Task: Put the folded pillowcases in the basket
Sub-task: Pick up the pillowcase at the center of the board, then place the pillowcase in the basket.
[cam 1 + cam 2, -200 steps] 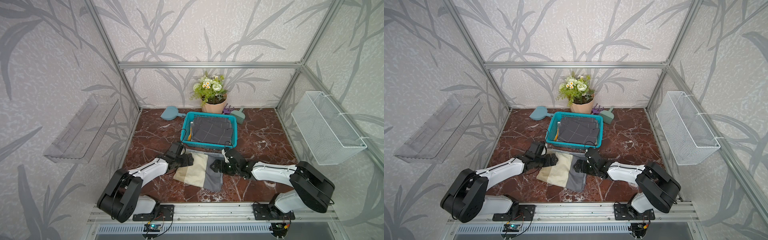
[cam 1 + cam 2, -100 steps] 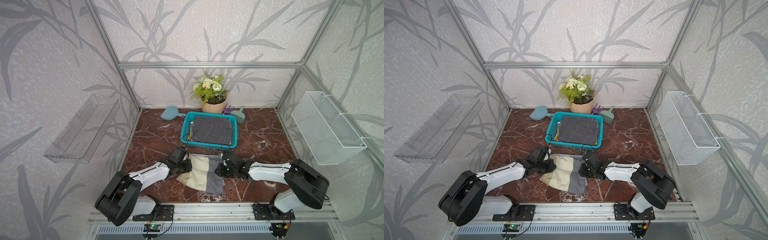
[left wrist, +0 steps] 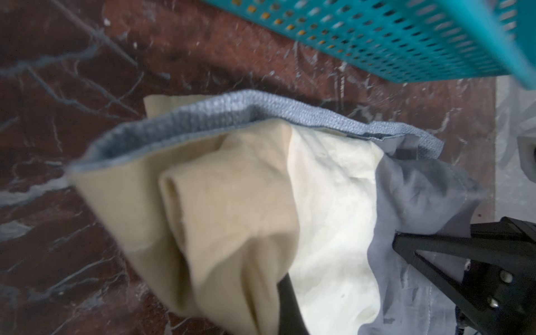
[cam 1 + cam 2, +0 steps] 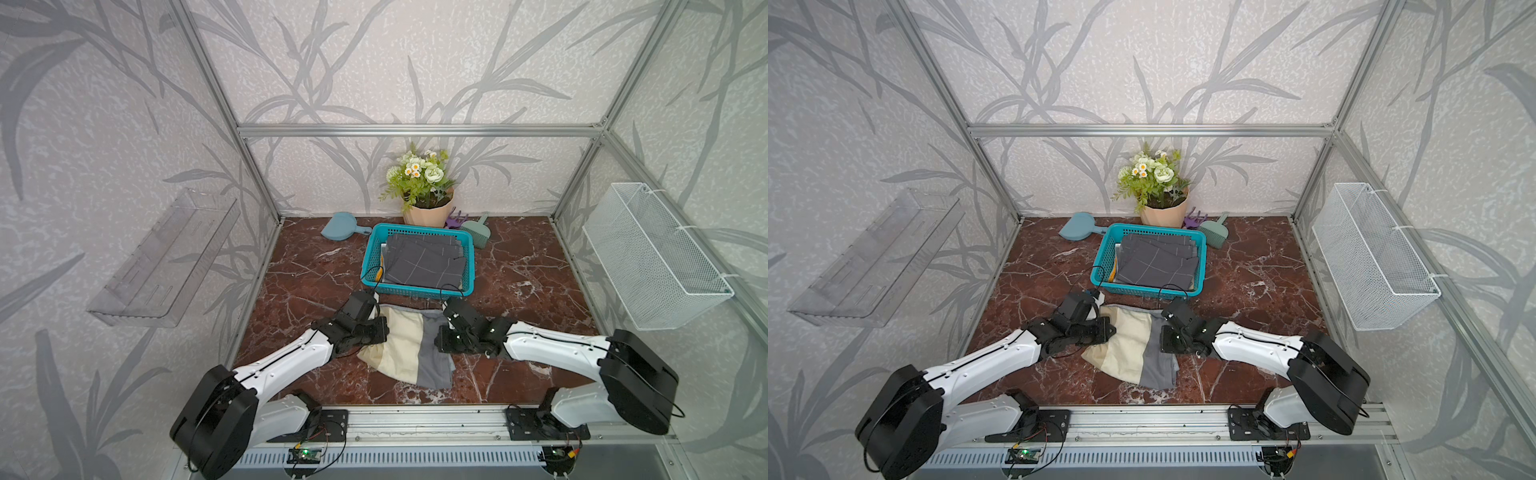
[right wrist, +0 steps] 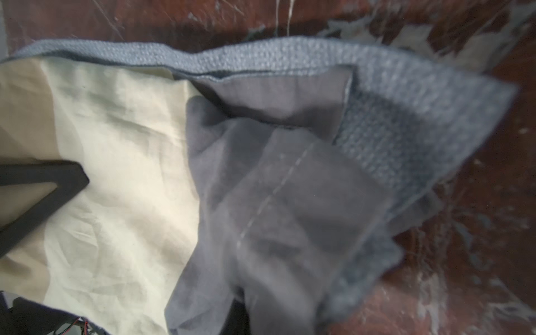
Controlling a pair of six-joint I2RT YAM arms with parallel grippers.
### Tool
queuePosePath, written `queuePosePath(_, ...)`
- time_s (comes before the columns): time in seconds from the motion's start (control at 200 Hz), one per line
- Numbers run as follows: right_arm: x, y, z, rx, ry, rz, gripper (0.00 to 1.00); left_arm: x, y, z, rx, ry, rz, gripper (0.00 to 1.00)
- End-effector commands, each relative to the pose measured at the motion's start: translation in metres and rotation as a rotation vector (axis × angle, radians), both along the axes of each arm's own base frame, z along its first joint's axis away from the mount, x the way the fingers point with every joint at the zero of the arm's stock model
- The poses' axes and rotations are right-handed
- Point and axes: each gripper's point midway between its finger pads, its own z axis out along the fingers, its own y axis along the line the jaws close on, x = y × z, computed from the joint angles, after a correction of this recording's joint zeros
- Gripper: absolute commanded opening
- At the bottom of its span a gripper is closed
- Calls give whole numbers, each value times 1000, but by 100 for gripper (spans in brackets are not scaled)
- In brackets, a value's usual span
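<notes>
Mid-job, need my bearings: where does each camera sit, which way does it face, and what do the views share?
Both top views: high at the front, looking down and back; table, basket, pillowcase, left gripper and right gripper show.
Left wrist: on the left arm, facing the pillowcase and basket wall; its own finger and the right gripper show.
Right wrist: on the right arm, facing the pillowcase's grey end; the left gripper shows.
Shared: every view has the pillowcase.
</notes>
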Motion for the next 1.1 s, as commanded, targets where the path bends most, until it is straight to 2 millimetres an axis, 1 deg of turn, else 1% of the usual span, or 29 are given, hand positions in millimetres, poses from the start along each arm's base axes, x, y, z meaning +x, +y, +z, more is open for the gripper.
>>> queuePosePath(0.0,1,-6,39,-14,-76,27,0,6,-13,46,-66,-70,-25,0)
queuePosePath(0.07,2,-5,63,13,-111,44,0,6,-21,68,-102,-102,-50,0)
queuePosePath(0.175,3,-3,97,47,-164,67,0,9,-34,108,-164,-168,-83,0)
queuePosePath(0.245,7,-2,118,63,-202,61,0,15,-38,137,-193,-222,-93,0)
queuePosePath(0.335,16,-3,149,54,-297,87,0,25,-43,175,-215,-299,-96,0)
queuePosePath(0.37,18,-3,158,51,-318,94,0,29,-44,190,-225,-334,-94,0)
queuePosePath(0.47,35,-6,185,30,-379,99,0,46,-43,225,-215,-441,-67,0)
queuePosePath(0.525,48,-11,194,13,-397,89,0,59,-41,239,-188,-488,-45,0)
queuePosePath(0.575,62,-14,202,12,-415,75,0,72,-40,247,-166,-522,-30,0)
queuePosePath(0.675,94,-22,214,39,-435,37,0,104,-39,249,-158,-555,-5,0)
queuePosePath(0.745,116,-27,219,39,-456,7,0,127,-37,244,-156,-577,13,0)
queuePosePath(0.835,145,-33,221,45,-467,-27,0,156,-27,236,-141,-612,57,0)
queuePosePath(0.9,163,-37,216,40,-464,-46,0,176,-22,227,-145,-610,74,0)
queuePosePath(0.965,180,-40,208,26,-459,-60,0,194,-21,212,-142,-590,74,0)
queuePosePath(1.025,194,-44,198,7,-450,-74,0,208,-21,199,-135,-574,68,0)
queuePosePath(1.1,210,-48,182,-5,-428,-92,0,222,-22,178,-116,-552,65,0)
